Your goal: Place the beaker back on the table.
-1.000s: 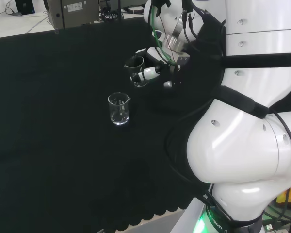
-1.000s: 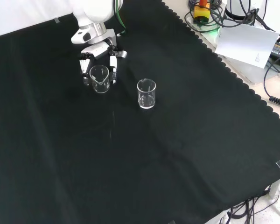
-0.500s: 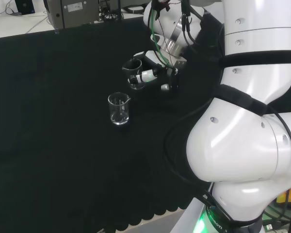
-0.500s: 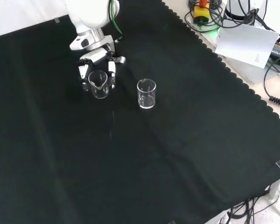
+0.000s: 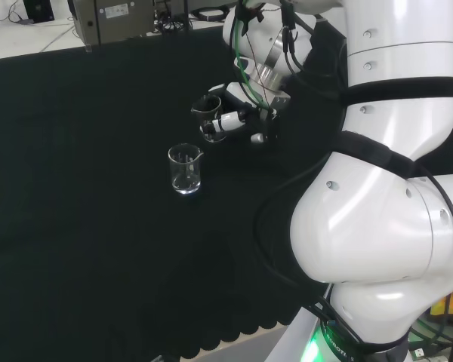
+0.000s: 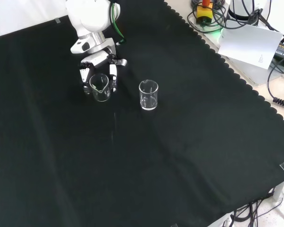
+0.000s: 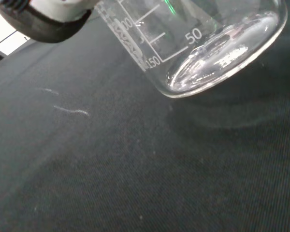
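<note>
Cloth (image 6: 189,156): black throughout, faint woven texture in the wrist view, a few pale thread-like specks; scalloped edge at the front view's right. Beaker (image 6: 100,87) in the hand (image 6: 98,64): clear glass, white printed scale lines and figures, bright glints on its base. Second beaker (image 6: 148,95): clear glass, faint white markings. Hand: black and white, white fingers with black segments, grey metal at the wrist. Arm links (image 5: 377,249): glossy white with black bands; green cable (image 5: 242,56) along the wrist; green glow at the arm's base.
</note>
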